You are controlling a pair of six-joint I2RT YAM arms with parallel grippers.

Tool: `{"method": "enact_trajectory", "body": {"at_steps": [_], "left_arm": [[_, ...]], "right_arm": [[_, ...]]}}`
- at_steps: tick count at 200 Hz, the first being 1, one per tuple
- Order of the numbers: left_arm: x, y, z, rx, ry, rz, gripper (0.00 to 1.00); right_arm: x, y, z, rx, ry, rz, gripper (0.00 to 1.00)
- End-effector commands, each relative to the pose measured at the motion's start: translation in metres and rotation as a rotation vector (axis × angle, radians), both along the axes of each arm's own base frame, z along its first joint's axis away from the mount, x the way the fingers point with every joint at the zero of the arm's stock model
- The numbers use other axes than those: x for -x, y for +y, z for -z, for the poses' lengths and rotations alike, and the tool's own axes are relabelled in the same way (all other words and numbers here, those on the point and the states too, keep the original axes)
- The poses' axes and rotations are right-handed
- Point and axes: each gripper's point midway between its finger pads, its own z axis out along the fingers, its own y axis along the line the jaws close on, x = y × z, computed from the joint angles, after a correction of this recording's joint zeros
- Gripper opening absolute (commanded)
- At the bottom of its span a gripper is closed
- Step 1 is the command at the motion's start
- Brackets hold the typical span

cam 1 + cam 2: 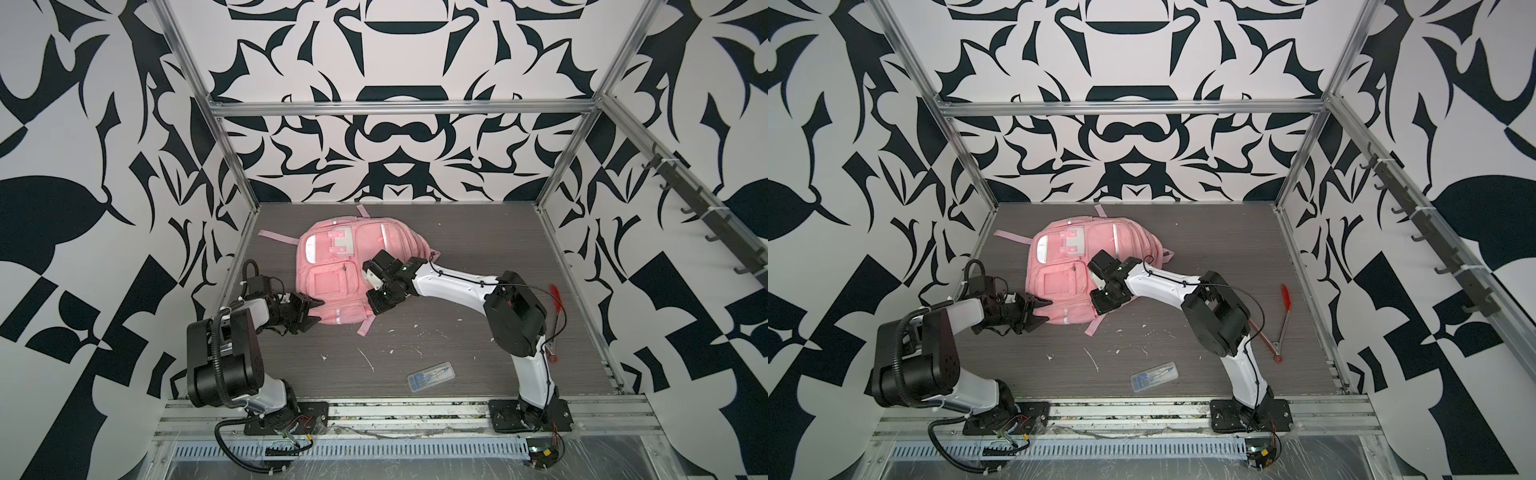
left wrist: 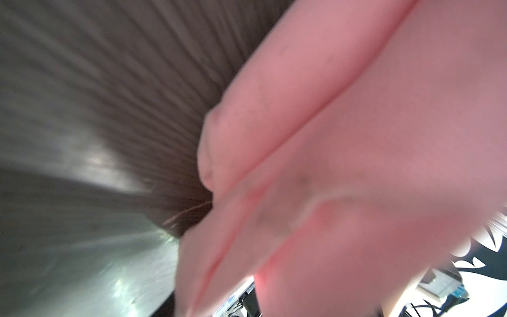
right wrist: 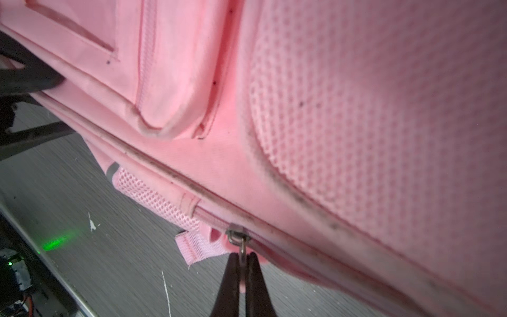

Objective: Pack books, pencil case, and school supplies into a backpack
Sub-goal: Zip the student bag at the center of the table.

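The pink backpack lies flat on the grey counter with its pockets facing up, and both arms reach in to it. The right gripper is at the side of the backpack, down near the counter. Its two dark fingers are squeezed together on the small metal zipper pull, which hangs from the slider on the long zipper. Right beside this gripper are a patch of pink net and a short pink strap end. The left gripper is at the other side of the backpack, across from the right gripper. Its fingers stand apart. One finger lies on top of the pink cloth and the other points at the edge of the backpack, low by the counter. I cannot tell if they squeeze the cloth. The left wrist view is blurry and shows mostly pink backpack very close up. The school supplies, a little clear box with blue things inside, lie flat on the counter, well apart from both grippers, back toward the foot of the right arm. You can see the box in both top views. Red tongs lie on the counter behind the right arm, far from its gripper. Small white bits dot the counter between the box and the backpack.
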Motion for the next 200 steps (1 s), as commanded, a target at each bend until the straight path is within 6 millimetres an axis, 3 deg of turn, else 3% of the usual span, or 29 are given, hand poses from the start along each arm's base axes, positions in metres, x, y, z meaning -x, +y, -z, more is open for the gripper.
{"method": "enact_trajectory", "body": {"at_steps": [1,23,51,76,122,153,165,173,187,200], "left_arm": [[-0.007,0.014,0.012,-0.087,0.016,-0.02,0.52],[-0.008,0.015,0.011,-0.093,0.015,-0.015,0.49],[-0.007,0.022,0.017,-0.137,0.033,-0.027,0.35],[-0.011,0.041,0.031,-0.176,0.061,-0.065,0.24],[-0.027,0.073,0.039,-0.205,0.052,-0.106,0.22],[-0.042,0.081,0.04,-0.222,0.04,-0.098,0.22],[-0.051,0.078,0.033,-0.208,0.01,-0.083,0.26],[-0.06,0.074,0.023,-0.212,-0.027,-0.048,0.34],[-0.068,0.04,0.0,-0.261,-0.082,0.111,0.57],[-0.063,0.002,-0.019,-0.228,-0.113,0.214,0.75]], "right_arm": [[-0.01,-0.014,-0.018,0.015,-0.067,0.022,0.0],[-0.01,-0.018,-0.03,0.014,-0.094,0.007,0.0],[-0.008,-0.035,-0.044,0.064,-0.137,-0.008,0.0],[-0.008,-0.072,-0.046,0.162,-0.145,0.0,0.0],[-0.009,-0.164,-0.039,0.282,-0.138,0.097,0.0],[-0.006,-0.184,-0.046,0.322,-0.161,0.07,0.0],[-0.005,-0.182,-0.049,0.317,-0.158,0.055,0.0],[-0.004,-0.174,-0.051,0.288,-0.16,0.05,0.0],[0.0,-0.158,-0.057,0.261,-0.173,0.017,0.0],[0.003,-0.141,-0.06,0.234,-0.185,-0.01,0.0]]}}
